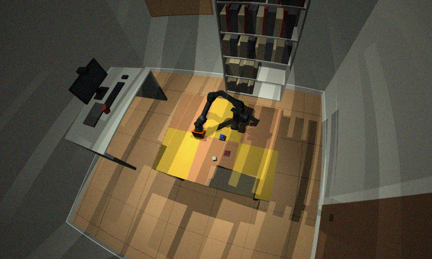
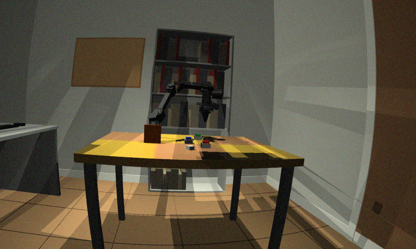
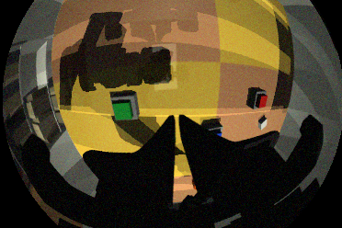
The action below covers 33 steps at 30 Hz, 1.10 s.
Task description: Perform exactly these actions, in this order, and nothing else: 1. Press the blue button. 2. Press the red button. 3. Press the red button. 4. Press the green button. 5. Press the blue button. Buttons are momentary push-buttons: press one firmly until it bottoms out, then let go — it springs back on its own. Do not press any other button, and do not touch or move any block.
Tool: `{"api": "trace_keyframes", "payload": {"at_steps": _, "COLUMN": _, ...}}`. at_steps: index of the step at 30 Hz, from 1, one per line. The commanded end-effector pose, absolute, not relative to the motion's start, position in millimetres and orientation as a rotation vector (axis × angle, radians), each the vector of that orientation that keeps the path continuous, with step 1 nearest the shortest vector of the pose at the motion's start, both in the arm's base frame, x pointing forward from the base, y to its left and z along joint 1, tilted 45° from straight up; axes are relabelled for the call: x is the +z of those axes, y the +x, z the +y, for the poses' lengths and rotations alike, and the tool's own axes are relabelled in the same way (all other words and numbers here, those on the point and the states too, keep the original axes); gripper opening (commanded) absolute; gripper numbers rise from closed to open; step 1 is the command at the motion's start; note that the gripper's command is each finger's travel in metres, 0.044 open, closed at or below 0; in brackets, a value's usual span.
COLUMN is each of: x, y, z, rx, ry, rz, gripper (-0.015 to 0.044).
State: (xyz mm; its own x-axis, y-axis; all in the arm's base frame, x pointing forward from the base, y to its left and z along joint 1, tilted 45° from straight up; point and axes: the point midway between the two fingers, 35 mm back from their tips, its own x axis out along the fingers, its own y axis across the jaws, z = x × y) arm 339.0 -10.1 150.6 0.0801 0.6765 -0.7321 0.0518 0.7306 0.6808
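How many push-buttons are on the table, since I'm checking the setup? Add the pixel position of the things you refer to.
3: green [image 2: 198, 135] [image 3: 122, 110] farthest back; blue [image 1: 222, 136] [image 2: 188, 138] in the middle; red [image 1: 226, 152] [image 2: 205, 142] [image 3: 263, 101] nearest the exterior camera.

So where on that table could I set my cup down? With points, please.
Seen from the exterior view, room shows between the orange box [image 1: 198, 134] [image 2: 152, 134] and the table's [image 1: 179, 157] [image 2: 116, 151] front-left corner. It's crowded around the red [image 1: 226, 153] [image 2: 205, 142] [image 3: 262, 101] and blue buttons [image 1: 222, 137] [image 2: 188, 138] [image 3: 219, 134].

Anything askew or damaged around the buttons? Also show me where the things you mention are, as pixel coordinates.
Nothing stands out: red button [image 1: 226, 153] [image 2: 205, 142] [image 3: 262, 100] and green button [image 2: 198, 136] [image 3: 122, 110] look upright and intact; the blue button [image 1: 222, 137] [image 2: 188, 139] [image 3: 219, 134] is partly hidden in the wrist view.
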Motion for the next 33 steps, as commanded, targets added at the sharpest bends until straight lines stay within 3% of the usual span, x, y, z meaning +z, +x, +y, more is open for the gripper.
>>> {"api": "trace_keyframes", "payload": {"at_steps": 1, "x": 193, "y": 321, "z": 38, "rx": 0.547, "ry": 0.658, "rz": 1.431, "gripper": 0.002}}
{"api": "trace_keyframes", "payload": {"at_steps": 9, "x": 205, "y": 313, "z": 55, "rx": 0.561, "ry": 0.662, "rz": 1.429, "gripper": 0.002}}
{"api": "trace_keyframes", "payload": {"at_steps": 15, "x": 166, "y": 317, "z": 96, "rx": 0.563, "ry": 0.664, "rz": 1.427, "gripper": 0.002}}
{"api": "trace_keyframes", "payload": {"at_steps": 33, "x": 149, "y": 319, "z": 113, "rx": 0.564, "ry": 0.664, "rz": 1.426, "gripper": 0.002}}
